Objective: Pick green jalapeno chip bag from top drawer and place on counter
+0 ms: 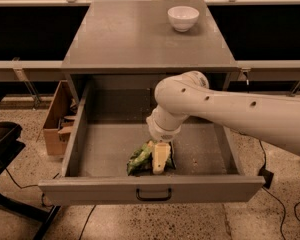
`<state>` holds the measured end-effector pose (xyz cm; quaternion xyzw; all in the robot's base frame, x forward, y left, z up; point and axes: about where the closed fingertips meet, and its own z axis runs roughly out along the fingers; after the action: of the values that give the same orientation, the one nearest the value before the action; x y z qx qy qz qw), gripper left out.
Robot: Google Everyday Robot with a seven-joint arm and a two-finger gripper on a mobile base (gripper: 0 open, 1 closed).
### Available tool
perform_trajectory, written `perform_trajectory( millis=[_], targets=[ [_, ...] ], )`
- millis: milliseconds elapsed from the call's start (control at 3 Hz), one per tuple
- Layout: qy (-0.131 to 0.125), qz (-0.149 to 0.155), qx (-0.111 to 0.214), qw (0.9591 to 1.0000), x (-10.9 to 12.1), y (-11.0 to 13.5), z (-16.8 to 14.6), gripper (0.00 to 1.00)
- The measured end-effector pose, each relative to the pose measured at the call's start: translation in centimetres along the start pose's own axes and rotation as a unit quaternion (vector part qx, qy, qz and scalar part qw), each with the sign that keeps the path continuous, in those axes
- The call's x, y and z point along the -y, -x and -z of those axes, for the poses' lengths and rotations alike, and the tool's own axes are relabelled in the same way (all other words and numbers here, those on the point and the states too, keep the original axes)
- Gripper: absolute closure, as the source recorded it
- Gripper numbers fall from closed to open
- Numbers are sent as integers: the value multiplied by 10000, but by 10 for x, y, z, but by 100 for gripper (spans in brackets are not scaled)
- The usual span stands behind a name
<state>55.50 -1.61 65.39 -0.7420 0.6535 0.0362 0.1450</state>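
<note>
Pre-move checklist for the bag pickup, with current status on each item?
1. Drawer pulled open: ok.
2. Bag in the drawer, near the front panel: ok.
3. Tool down at the bag's right side: ok.
4. Firm grip on the bag: cannot tell.
5. Bare spot on the counter for the bag: ok.
6. Bowl out of the way, at the counter's back right: ok.
</note>
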Motion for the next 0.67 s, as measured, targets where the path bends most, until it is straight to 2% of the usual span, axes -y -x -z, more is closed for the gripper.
perform_trajectory(
  millis=[333, 667],
  targets=[
    [0, 0, 0, 10000, 0, 0, 0, 0],
    [231, 68, 34, 9997, -1, 9, -34, 2]
  ],
)
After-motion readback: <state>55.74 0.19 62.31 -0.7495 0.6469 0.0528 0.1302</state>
